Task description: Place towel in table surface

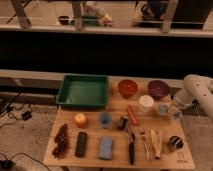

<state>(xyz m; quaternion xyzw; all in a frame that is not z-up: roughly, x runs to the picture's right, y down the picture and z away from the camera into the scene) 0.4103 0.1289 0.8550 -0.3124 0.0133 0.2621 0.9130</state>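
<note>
A blue rectangular folded cloth (105, 148), the only towel-like thing I see, lies flat on the wooden table (92, 132) near its front edge. My white arm reaches in from the right. Its gripper (170, 111) hangs low over the table's right side, just right of a white cup (146, 103) and well away from the blue cloth. I see a small clear cup held in it.
A green tray (82, 91) sits at the back left, with a red bowl (127, 88) and a purple bowl (158, 89) at the back right. An orange (80, 120), blue cup (105, 119), grapes (61, 139), black bar (81, 144), banana (156, 141) and utensils (132, 148) cover the table.
</note>
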